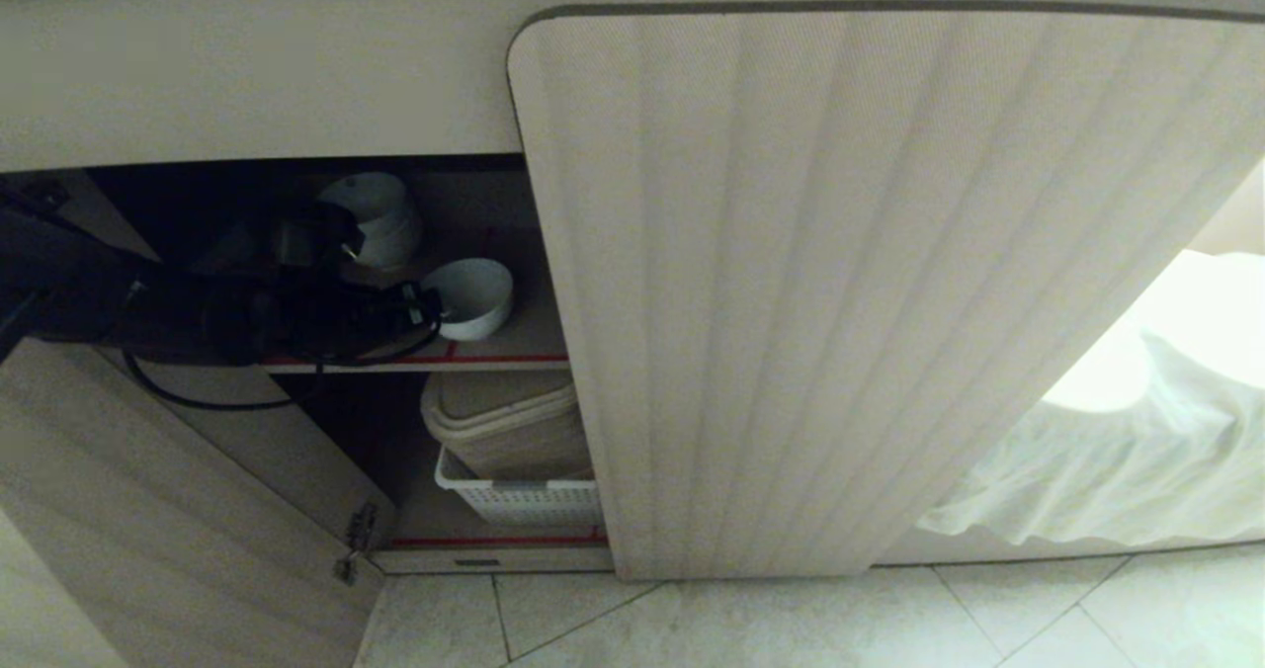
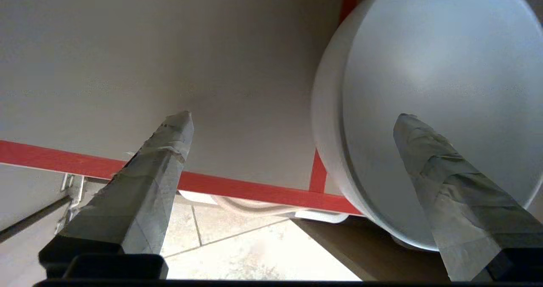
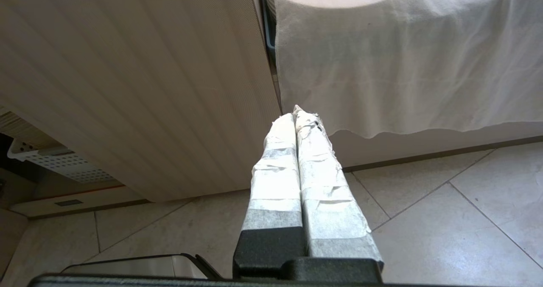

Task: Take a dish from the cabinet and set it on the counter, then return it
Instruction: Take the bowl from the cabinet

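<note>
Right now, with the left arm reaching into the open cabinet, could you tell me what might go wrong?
1. The dish sits near the red-edged shelf front; a nudge from the open left gripper might tip it off.
2. In the left wrist view one finger overlaps the dish while the other is beside it, so closing may catch only the rim.
3. The arm could bump the stacked bowls behind.

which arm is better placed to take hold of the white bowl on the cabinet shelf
Left. The left gripper is inside the cabinet with jaws open astride the bowl rim. The right gripper hangs shut outside the closed door.
</note>
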Robot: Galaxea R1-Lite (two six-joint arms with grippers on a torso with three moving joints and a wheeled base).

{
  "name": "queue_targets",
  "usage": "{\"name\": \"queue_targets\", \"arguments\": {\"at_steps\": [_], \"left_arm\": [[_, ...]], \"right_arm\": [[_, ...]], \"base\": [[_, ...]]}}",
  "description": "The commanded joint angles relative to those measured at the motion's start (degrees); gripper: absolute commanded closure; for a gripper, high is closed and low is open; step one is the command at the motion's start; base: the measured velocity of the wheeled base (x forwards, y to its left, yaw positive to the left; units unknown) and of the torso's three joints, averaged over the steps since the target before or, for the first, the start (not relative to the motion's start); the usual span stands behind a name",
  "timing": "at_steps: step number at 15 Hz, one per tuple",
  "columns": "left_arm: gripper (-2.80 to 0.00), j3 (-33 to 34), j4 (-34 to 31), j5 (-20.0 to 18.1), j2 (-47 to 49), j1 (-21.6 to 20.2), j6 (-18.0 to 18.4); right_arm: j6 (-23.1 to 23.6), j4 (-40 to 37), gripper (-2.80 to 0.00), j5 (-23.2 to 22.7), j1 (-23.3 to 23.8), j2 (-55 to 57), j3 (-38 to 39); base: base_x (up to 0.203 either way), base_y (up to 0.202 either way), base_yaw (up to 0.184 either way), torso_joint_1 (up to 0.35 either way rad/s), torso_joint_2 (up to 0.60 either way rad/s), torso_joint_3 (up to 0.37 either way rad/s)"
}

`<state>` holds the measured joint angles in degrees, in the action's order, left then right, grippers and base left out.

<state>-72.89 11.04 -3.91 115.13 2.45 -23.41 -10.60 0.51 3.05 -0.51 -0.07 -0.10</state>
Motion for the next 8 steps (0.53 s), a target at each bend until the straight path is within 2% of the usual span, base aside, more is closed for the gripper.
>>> {"name": "queue_targets", "arguments": {"at_steps": [1,5,8], "left_arm": [[-2.80,-0.93,0.12,0.04,0.38,0.09,-0.15],[-2.80,-1.56,-0.15,0.22,0.62,0.27,-0.39],[-2.80,-2.62,-0.40,0.31,1.05,0.62,-3.81]], "right_arm": [[-0.03,0.02,0.00,0.03,-0.02,0.07,0.01],[-0.03,0.02,0.00,0.03,-0.02,0.07,0.01],[-0.03,0.02,0.00,0.03,-0.02,0.07,0.01]], "base": [[0.000,0.000,0.000,0.000,0.00,0.000],[0.000,0.000,0.000,0.000,0.00,0.000],[0.000,0.000,0.000,0.000,0.00,0.000]]}}
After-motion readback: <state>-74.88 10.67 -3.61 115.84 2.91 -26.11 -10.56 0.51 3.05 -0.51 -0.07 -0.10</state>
